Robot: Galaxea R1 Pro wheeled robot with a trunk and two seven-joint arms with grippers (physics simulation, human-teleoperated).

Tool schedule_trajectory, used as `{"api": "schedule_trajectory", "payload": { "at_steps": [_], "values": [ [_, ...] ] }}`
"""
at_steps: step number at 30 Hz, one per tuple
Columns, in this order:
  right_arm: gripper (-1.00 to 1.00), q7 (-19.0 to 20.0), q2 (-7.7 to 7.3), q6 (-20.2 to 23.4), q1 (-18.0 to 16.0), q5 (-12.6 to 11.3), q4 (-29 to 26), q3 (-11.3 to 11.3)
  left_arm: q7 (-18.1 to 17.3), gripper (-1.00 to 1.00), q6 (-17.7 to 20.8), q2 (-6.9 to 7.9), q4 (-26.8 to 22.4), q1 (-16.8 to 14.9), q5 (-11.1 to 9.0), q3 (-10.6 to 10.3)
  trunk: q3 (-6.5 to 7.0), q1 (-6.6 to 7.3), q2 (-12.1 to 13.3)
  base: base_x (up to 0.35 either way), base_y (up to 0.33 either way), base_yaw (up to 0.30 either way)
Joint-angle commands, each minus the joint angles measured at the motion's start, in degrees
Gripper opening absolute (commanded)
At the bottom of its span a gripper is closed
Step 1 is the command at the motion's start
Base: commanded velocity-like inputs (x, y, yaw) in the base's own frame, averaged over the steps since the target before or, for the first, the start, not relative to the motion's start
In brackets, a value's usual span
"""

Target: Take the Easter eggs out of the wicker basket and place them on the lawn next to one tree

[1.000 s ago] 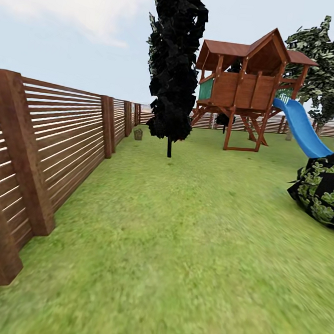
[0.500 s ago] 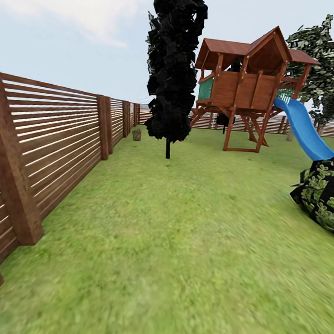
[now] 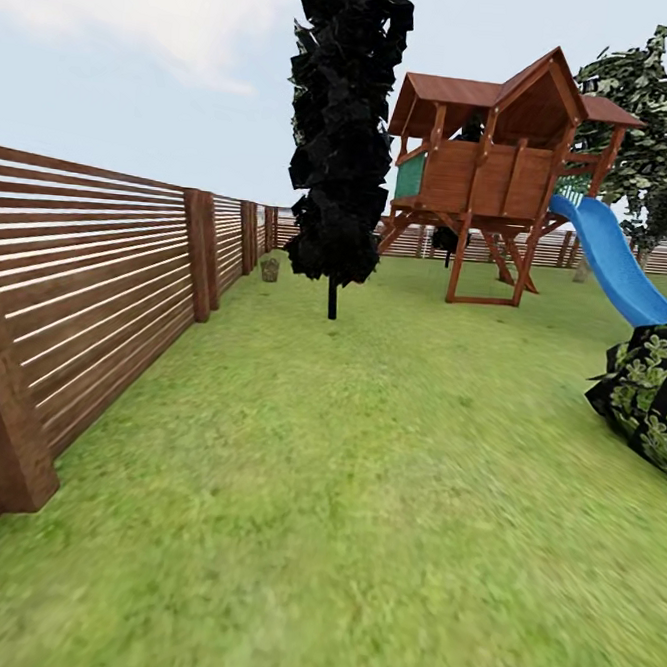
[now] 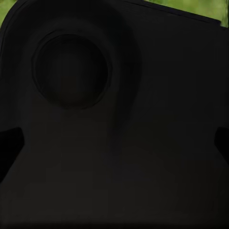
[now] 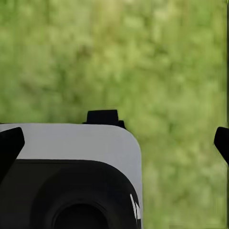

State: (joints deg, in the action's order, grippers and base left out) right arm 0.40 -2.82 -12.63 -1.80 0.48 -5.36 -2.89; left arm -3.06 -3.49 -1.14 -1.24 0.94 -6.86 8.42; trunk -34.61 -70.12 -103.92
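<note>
Beyond the right tool [image 5: 114, 143], whose two dark fingertips [image 5: 9, 145] stand wide apart with nothing between them, lies blurred green lawn [image 5: 176, 71]; a white-and-black part of the robot's body [image 5: 71, 167] sits between the tool and the grass. The left tool [image 4: 114, 145] is likewise spread and empty, its tips faint at either side, and it faces a dark rounded body panel [image 4: 114, 119] close in front of it.

Far ahead of both tools, in the head view, a small tan-brown thing that looks like the wicker basket [image 3: 269, 268] stands on the grass just beside the slatted fence [image 3: 107, 276]; it is too small to tell what it holds. Near it rises a black columnar tree [image 3: 345, 124]. Farther off stands a wooden playhouse [image 3: 496, 176] with a blue slide [image 3: 610, 260], and behind the slide is the tree [image 3: 661, 119] with a mottled green crown. A dark leafy bush [image 3: 654, 399] sits off to the right.
</note>
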Motion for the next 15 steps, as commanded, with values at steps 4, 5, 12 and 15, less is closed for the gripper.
{"api": "schedule_trajectory", "payload": {
  "at_steps": [4, 5, 12, 15],
  "values": [
    [1.0, 0.0, 0.01, -0.2, 0.0, 0.1, 0.0, -0.3, -0.3, 1.0, 0.0, 0.0, -0.1, 0.0, -0.6, 0.2, -0.05, -0.03, 0.0, 0.327, -0.109, 0.0],
    [1.0, 0.0, 0.01, -0.2, 0.0, 0.1, 0.1, -0.3, -0.3, 1.0, 0.0, 0.0, -0.1, 0.0, -0.6, 0.2, -0.05, -0.03, 0.0, 0.327, -0.109, -0.004],
    [1.0, 0.0, 0.01, -0.2, 0.0, 0.1, 0.1, -0.3, -0.3, 1.0, 0.0, 0.0, -0.1, 0.0, -0.6, 0.2, -0.05, -0.03, 0.0, 0.327, -0.109, -0.005],
    [1.0, 0.0, 0.01, -0.2, 0.0, 0.1, 0.1, -0.3, -0.3, 1.0, 0.0, 0.0, -0.1, 0.0, -0.6, 0.2, -0.05, -0.03, 0.0, 0.327, -0.109, -0.001]
  ]
}}
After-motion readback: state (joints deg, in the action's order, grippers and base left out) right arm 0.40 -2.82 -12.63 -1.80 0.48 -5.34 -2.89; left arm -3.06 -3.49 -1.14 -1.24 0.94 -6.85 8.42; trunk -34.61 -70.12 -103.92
